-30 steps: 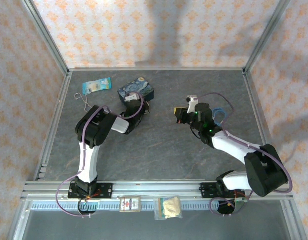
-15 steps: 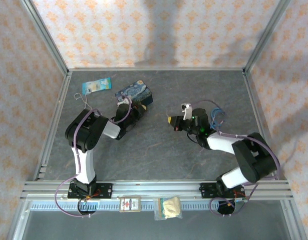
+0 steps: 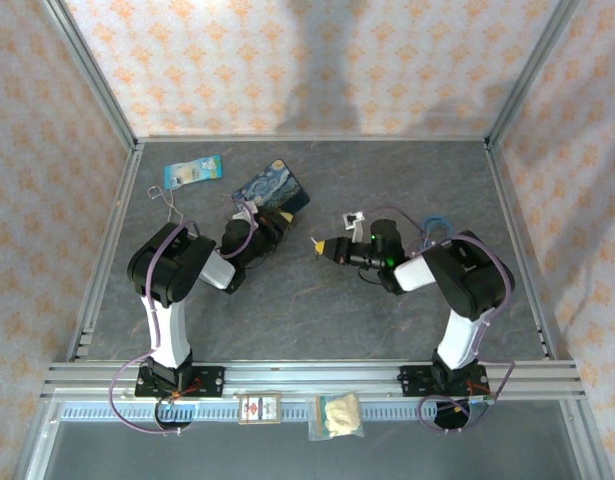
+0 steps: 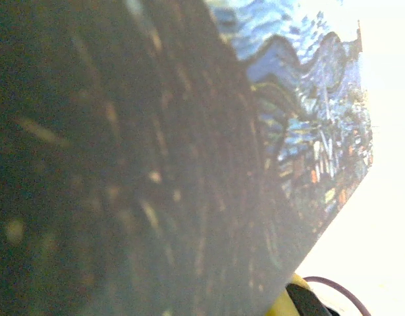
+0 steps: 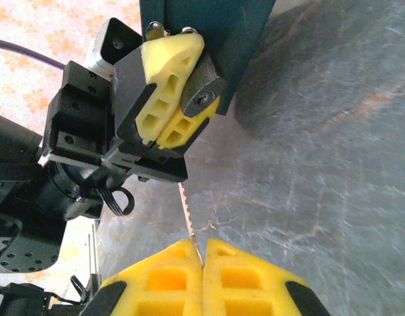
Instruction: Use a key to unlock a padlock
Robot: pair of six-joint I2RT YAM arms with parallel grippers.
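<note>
In the right wrist view my right gripper [image 5: 203, 254] is shut on the key [image 5: 189, 220]. Its thin toothed blade sticks out ahead, towards the left gripper [image 5: 181, 99]. The left gripper's yellow fingers [image 5: 164, 72] are shut on the small dark padlock [image 5: 203, 87], with its round keyhole end facing the key. A short gap separates the key tip from the padlock. From above, the right gripper [image 3: 321, 245] sits just right of the left gripper [image 3: 275, 222]. The blue starry tin [image 3: 272, 186] stands right behind the left gripper and looms blurred in the left wrist view [image 4: 301, 99].
A blue card [image 3: 192, 171] and a bent wire loop [image 3: 167, 205] lie at the back left. A blue cable loop [image 3: 434, 226] lies behind the right arm. Metal frame posts and a front rail [image 3: 307, 378] bound the grey table; two small packets [image 3: 335, 414] sit beyond the rail.
My right gripper has moved left with the key, closing on the left gripper. The left arm has shifted and the tin behind it now looks tilted.
</note>
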